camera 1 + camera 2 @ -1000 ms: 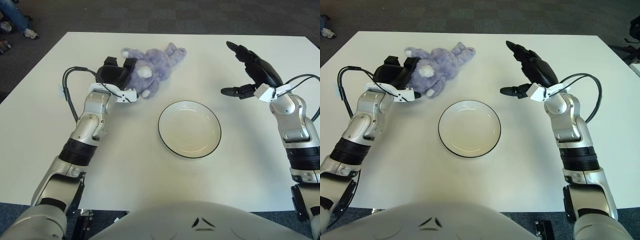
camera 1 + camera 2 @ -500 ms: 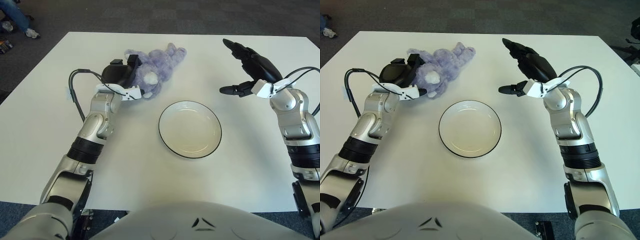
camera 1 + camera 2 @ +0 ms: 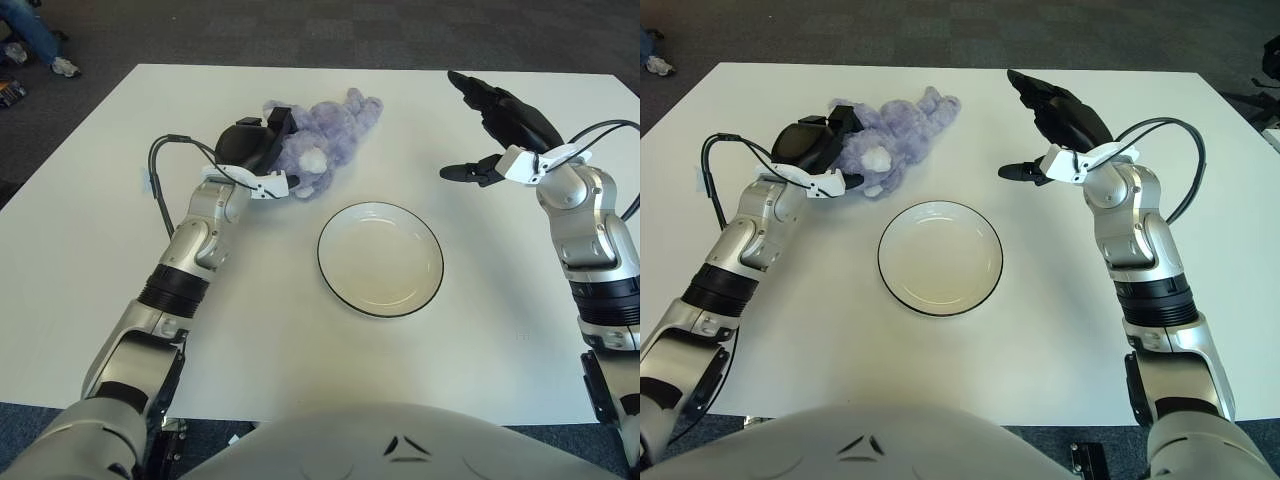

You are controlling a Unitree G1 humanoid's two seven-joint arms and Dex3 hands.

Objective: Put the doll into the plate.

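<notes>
Comparing to a second ago: left hand (image 3: 258,150) and purple plush doll (image 3: 325,135) have both shifted right along the far table edge, toward the plate side
Left hand: fingers curled around the doll's near end, gripping it
Doll: bunched, lying on the table just beyond the plate (image 3: 380,259), apart from its rim
Plate: holds nothing
Meaning: likely dragged rather than lifted; transfer not yet done
Right hand (image 3: 505,125): raised at right, fingers spread, holding nothing
Surface: white table (image 3: 300,350)
Room: dark carpet (image 3: 300,30); shoe (image 3: 62,67) at far left
</notes>
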